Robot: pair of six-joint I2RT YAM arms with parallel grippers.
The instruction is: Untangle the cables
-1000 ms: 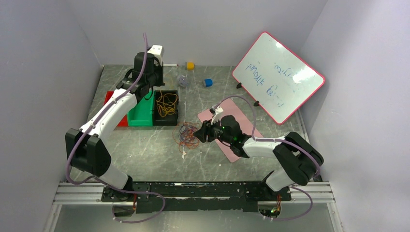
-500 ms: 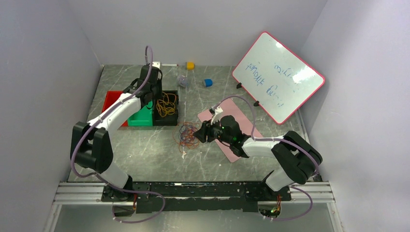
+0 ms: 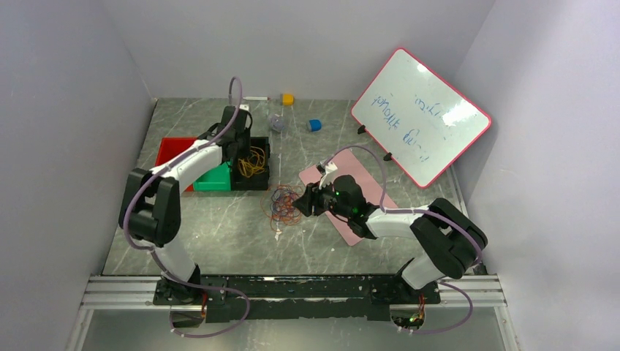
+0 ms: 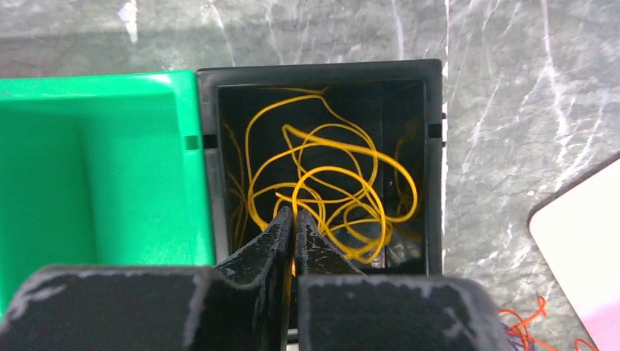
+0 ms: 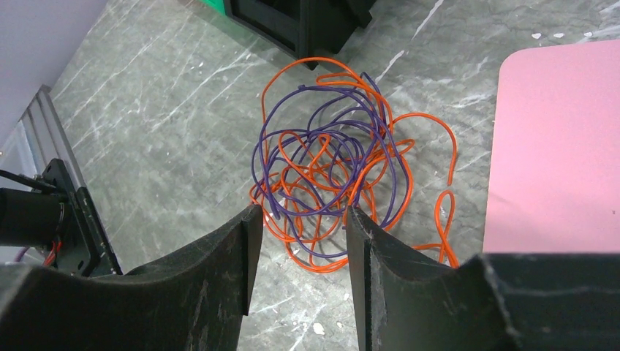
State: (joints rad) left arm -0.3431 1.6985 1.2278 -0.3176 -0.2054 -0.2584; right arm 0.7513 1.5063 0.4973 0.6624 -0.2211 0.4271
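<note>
Since yellow cable (image 4: 327, 170) sits sorted in bin (image 4: 322, 71) under pressed-together left gripper (image 4: 294, 213), right gripper (image 5: 298, 216) stands spread, tangle (image 5: 329, 164) just ahead

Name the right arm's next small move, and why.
Probably lower the right gripper onto the nearest orange cable loop and close. Its jaws stand open just short of it, orange and purple cable are knotted together, and the yellow cable already lies in the black bin.

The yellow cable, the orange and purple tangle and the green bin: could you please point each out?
yellow cable (image 4: 333, 170), left wrist view, top of a loop.
orange and purple tangle (image 5: 329, 167), right wrist view, knotted middle.
green bin (image 4: 102, 190), left wrist view, bare inner floor.
</note>
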